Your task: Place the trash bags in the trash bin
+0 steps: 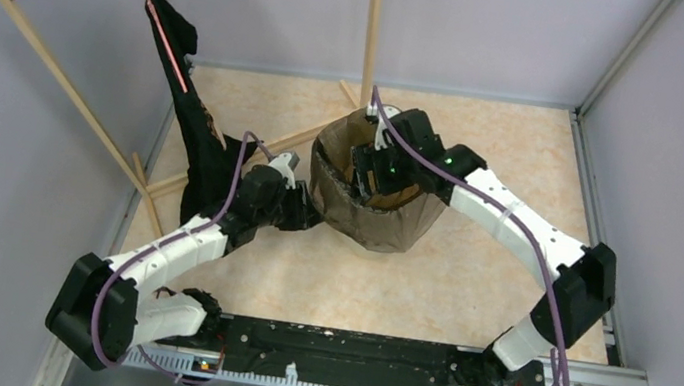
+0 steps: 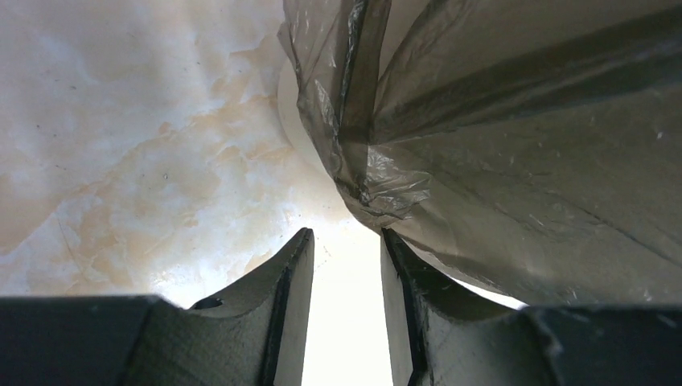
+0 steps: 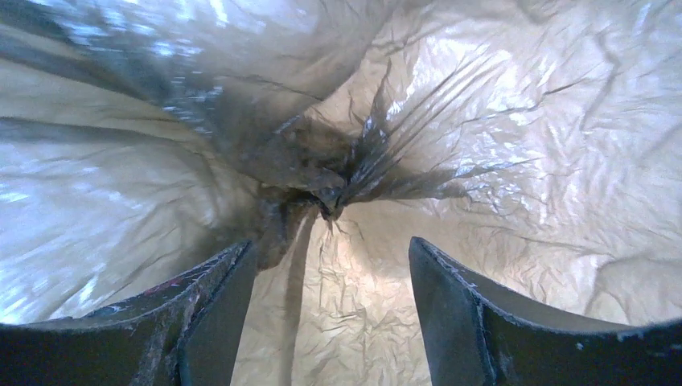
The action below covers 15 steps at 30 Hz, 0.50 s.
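A translucent brown-grey trash bag (image 1: 384, 227) is draped over the trash bin and lines it, at the middle of the table. A strip of the bin's cream wall (image 2: 291, 112) shows under the bag's hanging edge in the left wrist view. My right gripper (image 1: 376, 173) reaches down into the lined bin. Its jaws (image 3: 330, 241) are open and hold nothing, well above the bag's gathered bottom seam (image 3: 322, 181). My left gripper (image 1: 303, 210) is low at the bin's left side. Its jaws (image 2: 346, 233) are open and empty, with the right fingertip against the bag's outer folds (image 2: 386, 193).
A wooden rack (image 1: 53, 62) with a metal bar stands at the back left. A black garment (image 1: 199, 138) on a pink hanger hangs from it, close behind my left arm. One rack post (image 1: 374, 26) rises just behind the bin. Grey walls enclose the beige tabletop (image 1: 468, 271).
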Each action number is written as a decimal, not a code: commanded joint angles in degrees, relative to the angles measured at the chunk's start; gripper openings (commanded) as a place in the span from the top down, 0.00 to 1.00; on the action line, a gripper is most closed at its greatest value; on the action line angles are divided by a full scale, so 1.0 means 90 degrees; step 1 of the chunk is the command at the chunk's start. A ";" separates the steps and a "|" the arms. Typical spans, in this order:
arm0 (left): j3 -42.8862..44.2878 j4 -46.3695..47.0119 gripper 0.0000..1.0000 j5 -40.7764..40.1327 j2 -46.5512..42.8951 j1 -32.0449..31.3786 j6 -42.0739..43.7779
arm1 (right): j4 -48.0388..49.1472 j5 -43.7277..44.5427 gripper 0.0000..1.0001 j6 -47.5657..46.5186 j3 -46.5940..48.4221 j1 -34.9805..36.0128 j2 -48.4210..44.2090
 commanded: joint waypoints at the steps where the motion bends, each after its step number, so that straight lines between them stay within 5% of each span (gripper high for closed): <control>1: -0.0052 0.0274 0.57 -0.0070 -0.0077 -0.0015 0.0067 | 0.0114 -0.0020 0.30 0.0135 0.0374 -0.0018 -0.0639; 7: 0.0031 -0.0134 0.55 -0.0194 -0.0420 -0.0024 0.0172 | 0.0454 0.0275 0.20 0.0180 0.0182 -0.0026 -0.1511; 15: 0.0293 -0.0775 0.49 -0.0008 -0.0944 -0.0024 0.0293 | 0.0462 0.2623 0.17 -0.0178 -0.0586 -0.0033 -0.3175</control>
